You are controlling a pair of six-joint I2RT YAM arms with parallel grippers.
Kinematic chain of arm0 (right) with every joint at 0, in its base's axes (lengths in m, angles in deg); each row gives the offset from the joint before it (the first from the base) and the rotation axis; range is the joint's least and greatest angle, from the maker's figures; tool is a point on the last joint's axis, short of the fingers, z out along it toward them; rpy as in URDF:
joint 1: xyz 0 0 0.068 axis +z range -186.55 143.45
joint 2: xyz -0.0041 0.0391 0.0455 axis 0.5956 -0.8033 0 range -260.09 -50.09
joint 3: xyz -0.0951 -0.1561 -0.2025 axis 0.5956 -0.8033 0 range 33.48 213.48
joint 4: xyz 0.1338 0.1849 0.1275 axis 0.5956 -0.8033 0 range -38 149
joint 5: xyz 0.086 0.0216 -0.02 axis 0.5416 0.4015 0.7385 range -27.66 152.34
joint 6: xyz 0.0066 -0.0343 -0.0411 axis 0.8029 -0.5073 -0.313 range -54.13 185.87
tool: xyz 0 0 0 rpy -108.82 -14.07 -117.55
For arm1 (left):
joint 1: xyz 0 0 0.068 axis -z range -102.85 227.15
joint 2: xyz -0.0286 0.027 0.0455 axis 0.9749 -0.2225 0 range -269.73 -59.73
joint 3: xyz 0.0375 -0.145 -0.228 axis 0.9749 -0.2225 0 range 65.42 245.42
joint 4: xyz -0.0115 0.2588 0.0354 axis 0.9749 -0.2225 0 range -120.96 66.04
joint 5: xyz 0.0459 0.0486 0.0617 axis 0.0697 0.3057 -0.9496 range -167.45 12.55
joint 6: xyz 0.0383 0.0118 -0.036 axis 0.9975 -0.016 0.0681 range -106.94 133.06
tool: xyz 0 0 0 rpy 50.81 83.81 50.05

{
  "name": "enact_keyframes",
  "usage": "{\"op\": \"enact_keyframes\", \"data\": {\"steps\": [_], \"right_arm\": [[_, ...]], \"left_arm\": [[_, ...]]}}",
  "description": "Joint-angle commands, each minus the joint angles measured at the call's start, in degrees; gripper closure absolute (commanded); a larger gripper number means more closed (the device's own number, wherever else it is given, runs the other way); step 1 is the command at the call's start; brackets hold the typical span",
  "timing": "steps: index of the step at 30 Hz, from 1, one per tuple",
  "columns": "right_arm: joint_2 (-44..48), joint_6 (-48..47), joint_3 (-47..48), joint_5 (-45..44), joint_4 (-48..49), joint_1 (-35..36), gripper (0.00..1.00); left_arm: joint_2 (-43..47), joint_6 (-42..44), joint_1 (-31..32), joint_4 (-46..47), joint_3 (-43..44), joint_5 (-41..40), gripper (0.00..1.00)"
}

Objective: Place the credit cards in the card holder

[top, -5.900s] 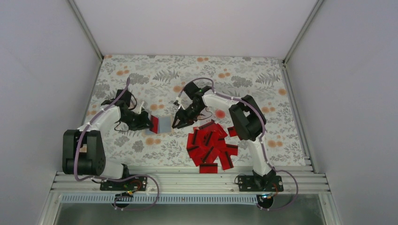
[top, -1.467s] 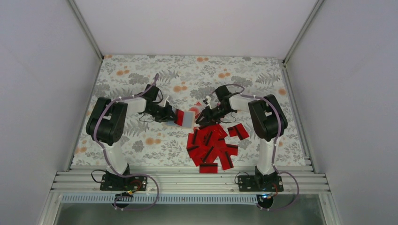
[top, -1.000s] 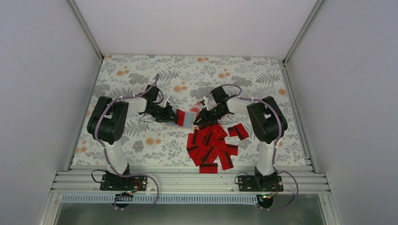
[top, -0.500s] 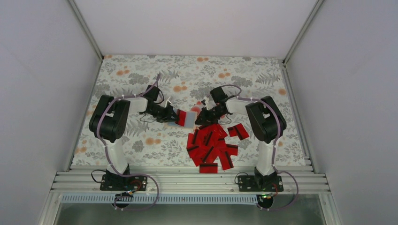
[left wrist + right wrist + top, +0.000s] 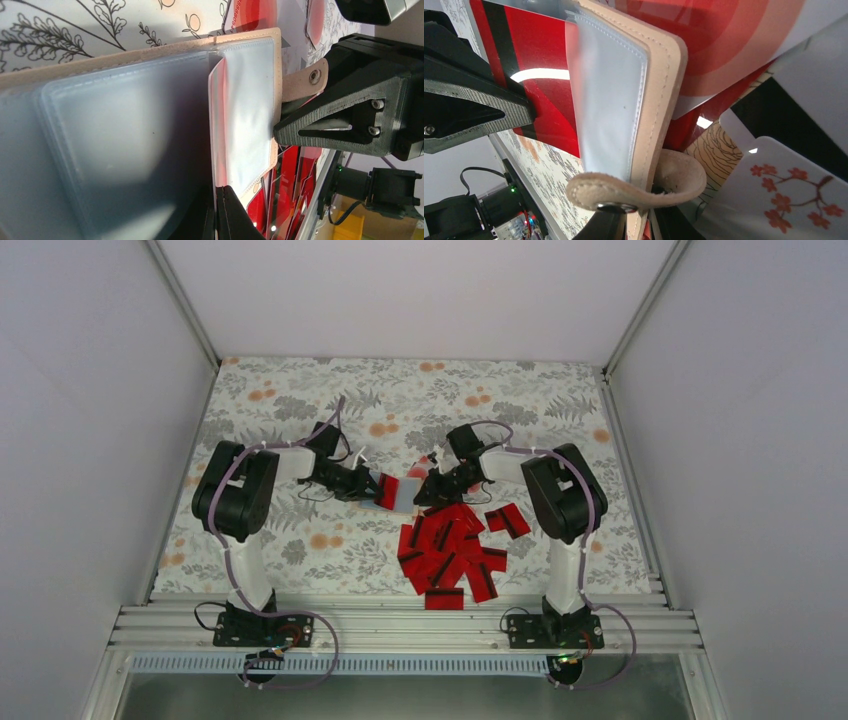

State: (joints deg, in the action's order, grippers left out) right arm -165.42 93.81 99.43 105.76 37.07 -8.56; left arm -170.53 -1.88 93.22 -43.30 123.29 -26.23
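The left jaws are closed tight on the card holder [image 5: 398, 494], gripping it by the upright sleeve near its middle. The right jaws stand narrow, with the holder's tan outer edge caught between them just beside its snap strap [image 5: 634, 192], which curls loose over the fingertips.

Between the two sets of jaws the holder lies open, its clear sleeves [image 5: 245, 110] fanned out. One sleeve stands up from the others with a thin red edge showing inside it. In the right wrist view, a red card with a black stripe [image 5: 539, 75] sits in the holder on the side towards the left jaws.

The holder is just beyond the far edge of the heap of credit cards [image 5: 450, 550], on the side away from the arm bases. Whether it touches the cloth cannot be told. A pale card with red rings [image 5: 744, 40] lies close behind the holder, further from the heap.

The heap is a loose pile of overlapping red cards with black stripes on the flower-printed cloth of the worktop [image 5: 300, 410]. Two more red cards [image 5: 508, 520] lie just beside the heap, under the right arm [image 5: 560, 490].
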Motion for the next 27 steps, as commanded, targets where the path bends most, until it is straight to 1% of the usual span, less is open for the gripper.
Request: {"op": "enact_keyframes", "data": {"steps": [1, 7, 13, 27], "right_arm": [[-3.97, 0.18, -0.30, -5.41, -0.72, 0.61, 0.87], [-4.63, 0.17, 0.11, -5.19, -0.96, 0.62, 0.87], [-5.34, 0.16, 0.64, -4.88, -1.09, 0.66, 0.87], [-6.39, -0.26, 0.82, -4.22, -1.62, 0.65, 0.88]], "left_arm": [[-1.98, 4.66, 0.64, -0.98, -0.48, -0.89, 0.98], [-1.87, 5.97, 0.66, 0.53, -1.24, 0.23, 0.97], [-1.44, 1.28, 1.10, 5.04, -2.14, 0.70, 0.98], [-1.47, -1.65, 1.75, 9.47, -2.46, 0.94, 0.98]]}}
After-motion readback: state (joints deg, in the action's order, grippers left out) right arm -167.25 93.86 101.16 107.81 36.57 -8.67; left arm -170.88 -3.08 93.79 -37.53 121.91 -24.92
